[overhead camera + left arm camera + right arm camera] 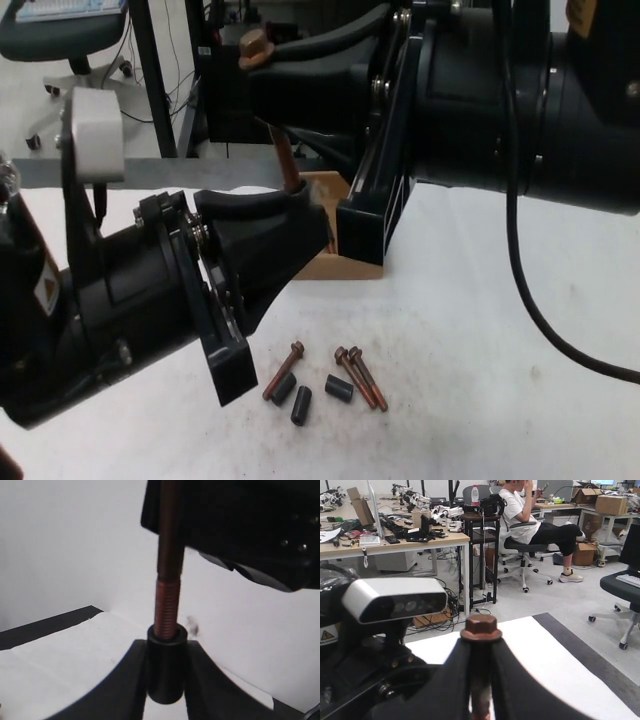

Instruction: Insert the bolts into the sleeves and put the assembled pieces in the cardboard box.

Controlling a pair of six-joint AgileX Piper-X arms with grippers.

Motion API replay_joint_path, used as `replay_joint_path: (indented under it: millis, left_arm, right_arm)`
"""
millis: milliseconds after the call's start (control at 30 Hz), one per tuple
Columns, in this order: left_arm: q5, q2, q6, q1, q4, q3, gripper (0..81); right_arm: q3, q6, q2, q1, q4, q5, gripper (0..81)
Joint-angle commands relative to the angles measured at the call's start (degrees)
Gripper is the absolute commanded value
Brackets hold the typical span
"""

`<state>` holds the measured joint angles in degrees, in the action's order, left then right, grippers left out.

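A copper-coloured bolt (166, 605) stands upright, its lower end in the mouth of a short black sleeve (166, 675). The shank is smooth and dark higher up, then finely threaded and brighter just above the sleeve. The sleeve is a plain matte cylinder with a flat top rim.

The left gripper (167, 652) is closed on the sleeve, its curved black fingers pressing the sleeve's two sides. The right gripper (481, 652) is clamped on the bolt's shank just under the head. The head is a rusty brown hexagon on a round flange.

In the high view the joined pair is held in the air above the table (480, 380), close to the cardboard box (340, 268). The box is tan with plain flat walls, and the two black arms hide most of it.

The table has a white cover that looks slightly creased and is speckled with small reddish marks. On it, nearer the camera than the box, lie three loose bolts (283, 370) of the same coppery metal, one alone and two side by side. Three loose sleeves (301, 405), short, black and dull, lie among them. One sleeve lies just beside the lone bolt.
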<state>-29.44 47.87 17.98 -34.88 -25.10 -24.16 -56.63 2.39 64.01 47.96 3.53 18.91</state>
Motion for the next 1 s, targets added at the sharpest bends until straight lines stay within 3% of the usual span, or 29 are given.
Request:
replay_joint_path:
  millis: [0, 533, 633, 833, 967]
  left_arm:
    - [0.16, -0.45, 0.03, 0.09, -1.80, -0.52, 0.3]
    - [0.16, -1.65, 0.03, 0.72, -1.80, -0.52, 0.3]
    - [0.16, -1.65, -0.08, 0.70, -1.80, -0.52, 0.3]
    - [0.16, -1.65, -1.50, 0.70, -1.80, -0.52, 0.3]
    - [0.16, -1.65, -1.50, 0.70, -1.80, -0.52, 0.3]
  right_arm:
    - [-0.16, 0.30, -0.19, -0.08, 0.25, -0.62, 0.8]
    - [-0.16, 1.32, -0.19, -0.08, 4.12, -0.64, 0.1]
    - [-0.16, 1.32, -0.19, -0.08, 4.38, -0.64, 9.6]
    - [-0.16, 1.32, -0.19, -0.08, 4.38, -1.15, 45.9]
    - [-0.16, 1.32, -0.19, -0.08, 4.38, -3.96, 48.2]
